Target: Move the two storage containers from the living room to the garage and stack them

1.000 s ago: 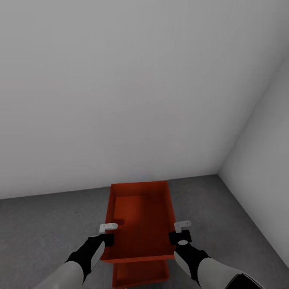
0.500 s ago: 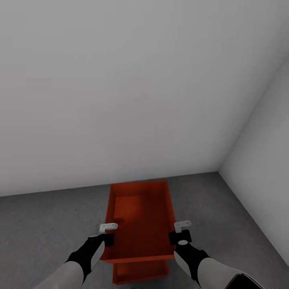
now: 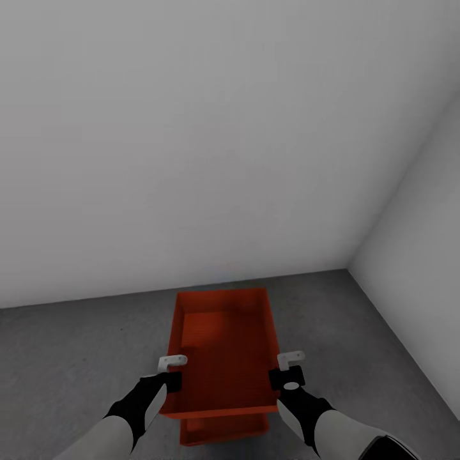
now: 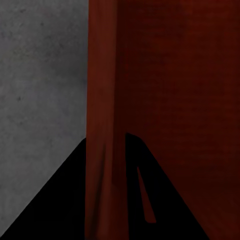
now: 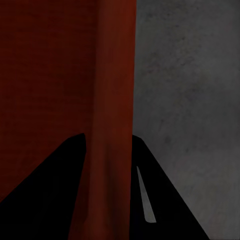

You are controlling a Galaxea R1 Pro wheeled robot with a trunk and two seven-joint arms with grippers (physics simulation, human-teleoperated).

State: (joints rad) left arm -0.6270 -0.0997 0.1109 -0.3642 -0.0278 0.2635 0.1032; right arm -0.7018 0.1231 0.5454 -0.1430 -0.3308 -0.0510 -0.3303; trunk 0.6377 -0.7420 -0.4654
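Observation:
One orange-red storage container [image 3: 223, 358] hangs level above the garage floor [image 3: 64, 358], held by its two long side walls. My left gripper [image 3: 171, 370] is shut on the left wall [image 4: 105, 75], and my right gripper [image 3: 285, 368] is shut on the right wall [image 5: 117, 75]. In both wrist views the ribbed wall runs between the dark fingers. The second storage container [image 3: 220, 431] lies on the concrete directly under the held one, with just its near end showing.
A pale grey wall [image 3: 191, 160] stands close ahead and a second wall [image 3: 428, 255] closes the right side, meeting in a corner. Dark mottled concrete spreads to the left and right of the containers.
The whole view has shifted, so the wall's foot sits higher in the picture. Less of the lower container shows beneath the held one. Both grips are unchanged.

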